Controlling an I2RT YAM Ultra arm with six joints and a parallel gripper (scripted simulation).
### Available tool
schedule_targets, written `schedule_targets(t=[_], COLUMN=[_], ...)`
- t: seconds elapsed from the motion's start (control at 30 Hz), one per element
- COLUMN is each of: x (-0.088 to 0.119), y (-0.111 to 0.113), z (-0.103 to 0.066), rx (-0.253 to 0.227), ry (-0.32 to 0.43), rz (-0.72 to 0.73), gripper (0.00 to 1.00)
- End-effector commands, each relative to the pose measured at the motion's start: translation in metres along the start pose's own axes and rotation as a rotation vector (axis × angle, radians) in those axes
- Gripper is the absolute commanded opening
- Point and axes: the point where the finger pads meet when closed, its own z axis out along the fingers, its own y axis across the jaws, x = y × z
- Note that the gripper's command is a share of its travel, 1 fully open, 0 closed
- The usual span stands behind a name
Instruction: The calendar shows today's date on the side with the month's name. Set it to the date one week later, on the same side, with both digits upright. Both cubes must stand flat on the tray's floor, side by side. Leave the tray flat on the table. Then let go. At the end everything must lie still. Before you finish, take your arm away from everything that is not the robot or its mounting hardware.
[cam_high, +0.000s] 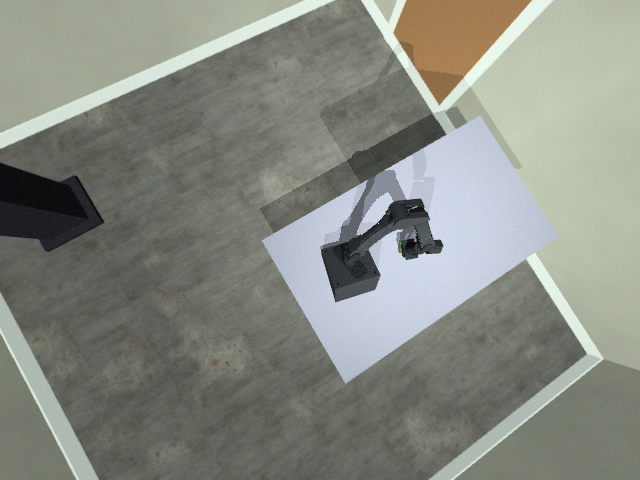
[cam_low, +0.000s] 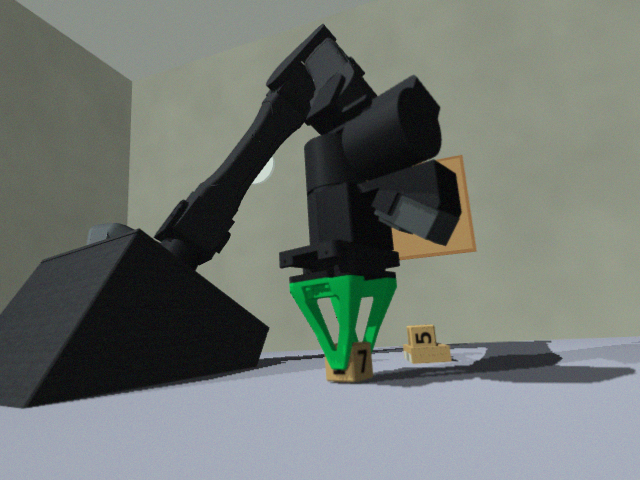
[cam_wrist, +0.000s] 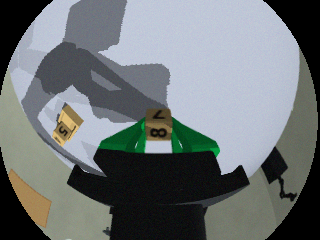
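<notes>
Calendar cube with a 7 and an 8 on neighbouring faces is the nearest piece, outside the tray and low at the table; whether its underside touches is hard to tell. What could go wrong begins here: if the pincer has hold of it off-centre, the cube may twist when lifted or set down, leaving a digit crooked. A grip meant for the wrong face could also put the wrong number toward the month side.

The cube lies between the tips of the pincer, a finger against each of two opposite sides. The pincer is partly closed, about as wide as the cube, and clamped on it.

Farther off, well apart from the pincer, the tray looks flat on the table. The second cube is in it, and its 5 lies on its side in the exterior view, so it probably needs turning too. Coming down beside it, the fingers could knock that cube or tip the tray if they arrive too close or too low. The month's name is too small to read.
</notes>
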Motion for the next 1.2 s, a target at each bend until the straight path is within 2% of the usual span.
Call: schedule_targets(t=[0.0, 1.17], x=[-0.0114, -0.0093], y=[-0.0020, -0.0030], z=[0.0012, 0.0025], rx=[-0.005, -0.004], ry=[-0.023, -0.019], rz=[-0.002, 0.002], gripper=[0.26, 0.26])
